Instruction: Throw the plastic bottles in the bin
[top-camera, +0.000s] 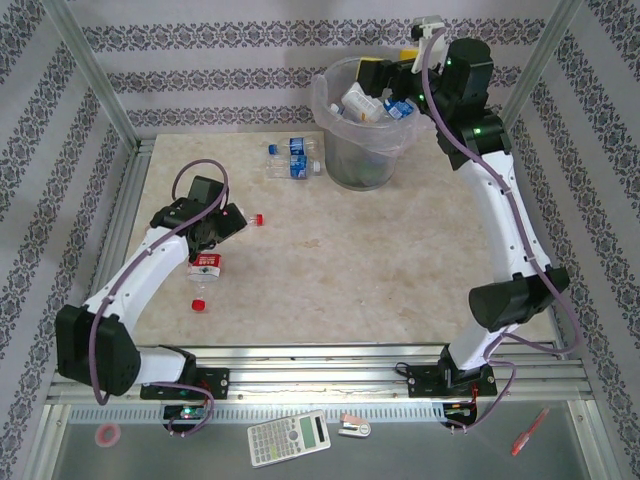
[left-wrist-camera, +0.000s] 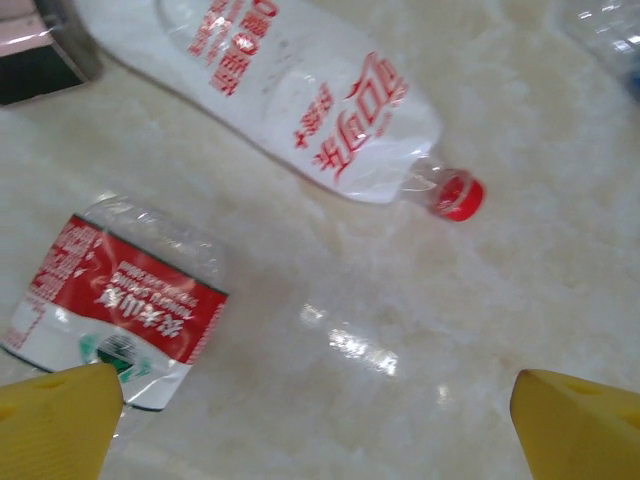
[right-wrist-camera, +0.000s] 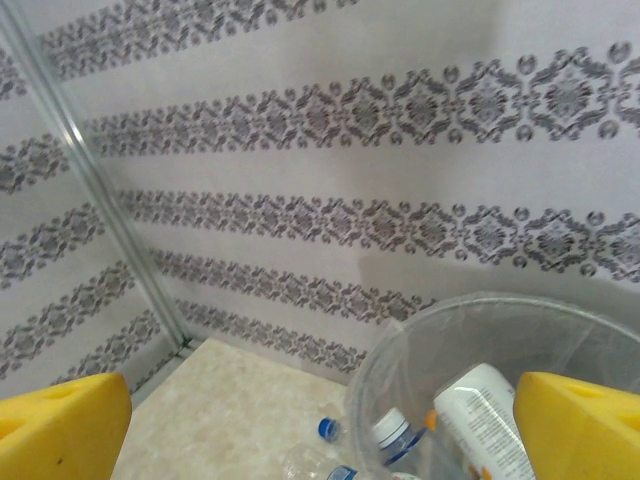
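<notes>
Near ledge, below the rail: 1 grey keyed calculator (top-camera: 288, 438) at 6 o'clock, 1 pink tape ring (top-camera: 107, 434) at 7 o'clock, 1 red pen (top-camera: 528, 432) at 5 o'clock.

Worktop (top-camera: 400, 260): beige, marbled, glossy, with patches of glare.

Left claw (left-wrist-camera: 320, 430): over the 9 o'clock side of the worktop, pointing down. Released: 2 yellow wedge fingertips (left-wrist-camera: 60, 420) stand wide apart with bare worktop between them.

Plastic bottles lying on the worktop: 4 counted.
- 1 red-label bottle (left-wrist-camera: 120, 300): clear, crinkled and crushed flat, with a red-and-white paper band. It lies just at 6 o'clock of the left claw. One corner of its label runs under a fingertip in the wrist view.
- 1 small red cap (top-camera: 198, 304) lies just at 6 o'clock of that bottle.
- 1 white-label bottle (left-wrist-camera: 310, 90): clear, smooth white sleeve with red characters, red screw cap. It lies on its side with the cap end toward 3 o'clock.
- Blue-label bottles (top-camera: 290, 160): 2 as best I can make out, since they lie touching. Clear, one with a blue cap, one with a white cap, just at 9 o'clock of the bin.

Bin (top-camera: 365, 150): 1, round, see-through plastic, lined with a translucent bag. It stands at the worktop's 12 to 1 o'clock edge. At least 3 bottles show inside, among them one white-sleeved, one clear with a blue cap.

Right claw (right-wrist-camera: 320, 430): above the bin's rim, released, yellow fingertips wide apart and holding nothing.

Behind it: patterned grey-and-white wallpaper (right-wrist-camera: 400, 120).
</notes>
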